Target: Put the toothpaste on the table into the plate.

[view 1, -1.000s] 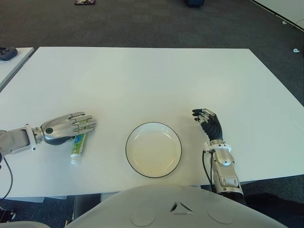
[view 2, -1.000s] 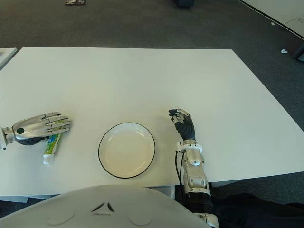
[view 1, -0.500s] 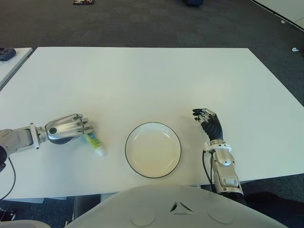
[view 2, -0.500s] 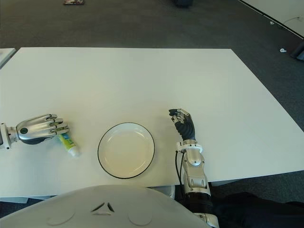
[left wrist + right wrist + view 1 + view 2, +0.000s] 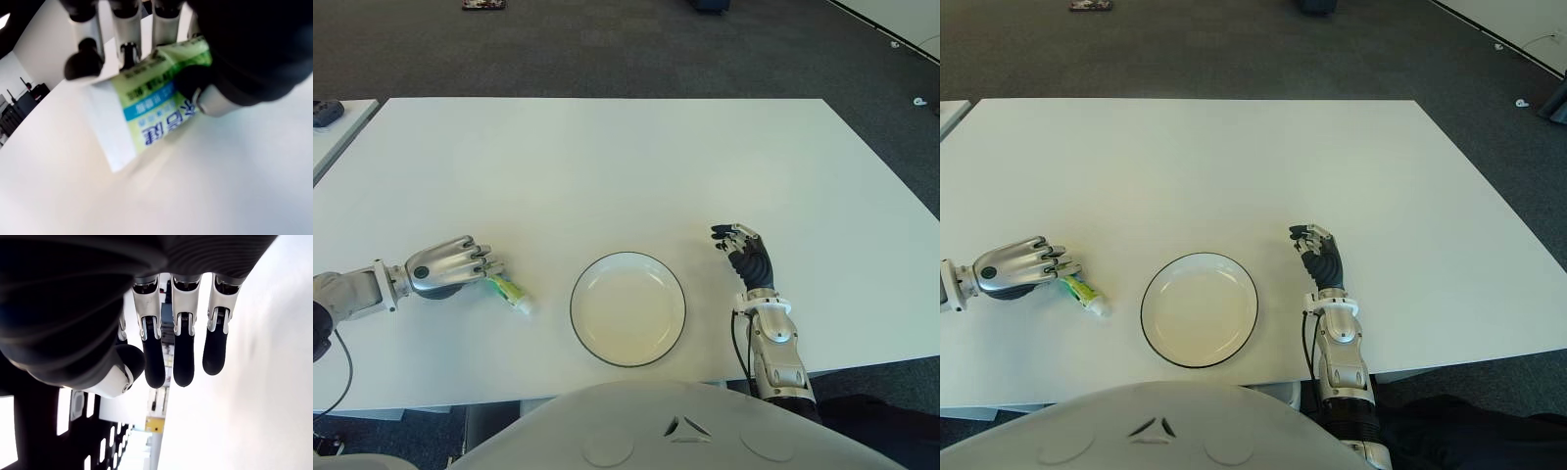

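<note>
A green and white toothpaste tube (image 5: 509, 291) lies on the white table (image 5: 626, 166), a little left of the plate, its white cap end pointing at the plate. My left hand (image 5: 450, 266) grips the tube's tail end. In the left wrist view its fingers (image 5: 124, 29) curl over the toothpaste tube (image 5: 146, 107) and the thumb presses against it. The white plate (image 5: 628, 257) with a dark rim sits near the table's front edge and holds nothing. To the right of the plate is my right hand (image 5: 746, 253), idle with relaxed fingers (image 5: 183, 357).
A second table with a dark object (image 5: 328, 110) on it shows at the far left. Dark carpet lies beyond the table's far edge. My own torso (image 5: 675, 426) covers the front edge below the plate.
The tube has swung from pointing toward me to pointing right at the plate. My left hand has hardly moved and its fingers have curled onto the tube. The right hand has not moved.
</note>
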